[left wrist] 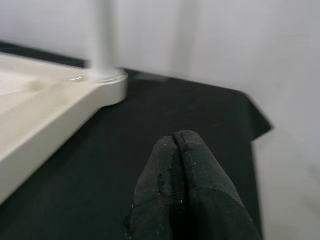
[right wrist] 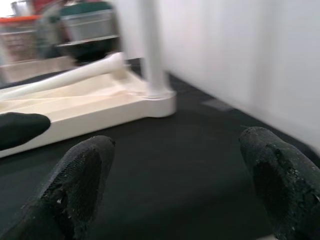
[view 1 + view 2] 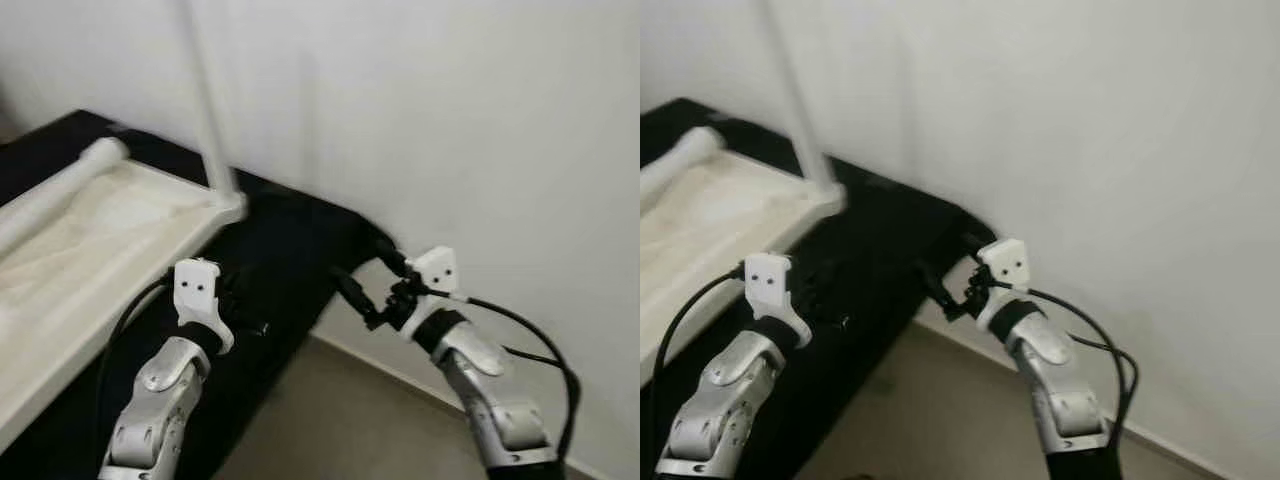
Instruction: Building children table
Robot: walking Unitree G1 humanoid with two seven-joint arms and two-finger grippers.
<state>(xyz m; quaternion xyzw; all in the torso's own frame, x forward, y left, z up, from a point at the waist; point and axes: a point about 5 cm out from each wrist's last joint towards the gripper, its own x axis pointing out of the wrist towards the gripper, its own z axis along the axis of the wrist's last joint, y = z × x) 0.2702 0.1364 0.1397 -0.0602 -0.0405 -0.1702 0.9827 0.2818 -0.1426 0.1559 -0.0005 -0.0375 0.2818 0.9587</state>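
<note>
A: Where is the table top (image 3: 90, 260)?
B: Upside down on the black cloth (image 3: 290, 250), on the robot's left, one leg (image 3: 208, 100) standing upright at its near corner by the wall (image 3: 480, 130); another leg (image 3: 50, 190) lies flat along its far edge.

A: The likely hazard?
B: Probably a sideways knock to the upright leg from either arm reaching in, tilting or loosening it.

A: And the grippers?
B: Left gripper (image 1: 175, 145): fingers pressed together, empty, over the cloth near that corner. Right gripper (image 2: 175, 165): fingers spread wide, empty, above the cloth's edge.
</note>
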